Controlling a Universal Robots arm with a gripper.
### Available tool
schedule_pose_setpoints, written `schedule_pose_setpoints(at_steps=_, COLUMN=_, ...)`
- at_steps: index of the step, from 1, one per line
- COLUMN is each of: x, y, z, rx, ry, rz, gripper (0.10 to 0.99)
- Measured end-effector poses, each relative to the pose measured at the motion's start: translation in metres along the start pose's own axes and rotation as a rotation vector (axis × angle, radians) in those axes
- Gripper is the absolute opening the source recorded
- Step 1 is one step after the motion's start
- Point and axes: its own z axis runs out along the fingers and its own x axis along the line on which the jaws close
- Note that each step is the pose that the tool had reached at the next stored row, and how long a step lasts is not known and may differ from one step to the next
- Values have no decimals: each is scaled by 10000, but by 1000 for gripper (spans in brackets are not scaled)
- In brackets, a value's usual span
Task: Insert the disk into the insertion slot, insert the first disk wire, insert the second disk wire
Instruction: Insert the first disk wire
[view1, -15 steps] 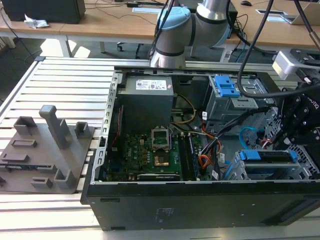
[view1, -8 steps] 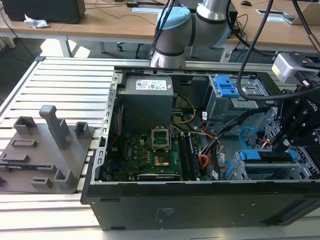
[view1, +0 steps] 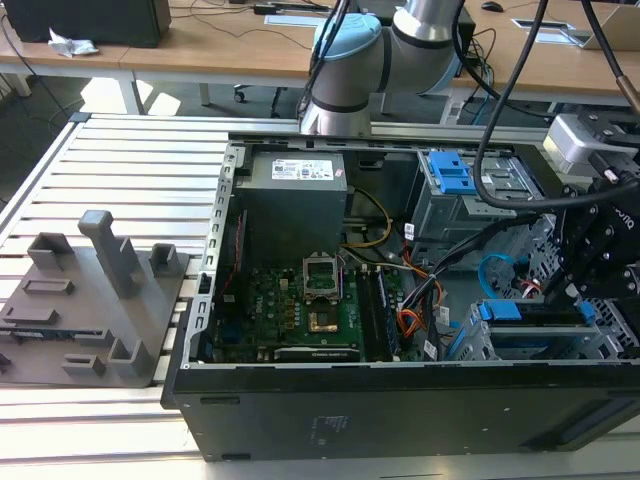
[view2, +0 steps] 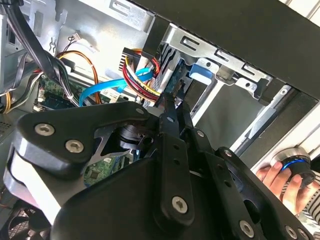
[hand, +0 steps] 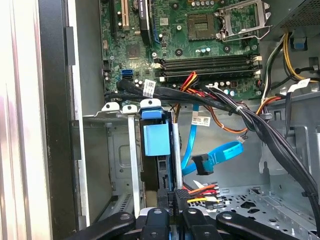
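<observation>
**A:** What has the gripper (hand: 173, 212) got?

**B:** It is clenched on the black plug of the first disk wire (hand: 200, 192), the bunch of red, yellow and black leads. The plug sits right at the fingertips, against the near edge of the disk (hand: 156, 140). I cannot tell whether it is pushed home.

**A:** And the disk itself?

**B:** It is straight ahead of the gripper, standing on edge inside the insertion slot (hand: 120, 150). Its blue carrier tab is at the end farthest from the fingers.

**A:** What about the other cable?

**B:** The second disk wire (hand: 220, 152) is just to one side of the gripper, a little beyond the plug. It curves in a light-blue loop, and its black end hangs free over the perforated floor, apart from the disk.

**A:** What lies beyond the slot?

**B:** A thick black cable bundle (hand: 225, 102) crosses past the slot's far end. The motherboard (hand: 200, 30) is behind that, with its memory slots and open processor socket.

**A:** Anything behind the gripper?

**B:** In the second wrist view a person's hand (view2: 277, 175) rests on a round knob (view2: 295, 165) with a blue ring. The hand is outside the case wall.

**A:** And farthest off?

**B:** In the exterior view the gripper is low in one corner of the open case (view1: 400, 400). The power supply (view1: 295, 190) sits across the case from it. Well apart, outside the case, a grey fixture (view1: 100, 290) stands on the slatted table (view1: 150, 170).
</observation>
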Motion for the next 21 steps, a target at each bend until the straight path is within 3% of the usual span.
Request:
schedule_pose_setpoints(at_steps=19, x=30, y=-48, z=68, rx=-2, ry=-29, rz=-1, gripper=173)
schedule_pose_setpoints(at_steps=21, x=32, y=-47, z=74, rx=-4, ry=-37, rz=-1, gripper=247)
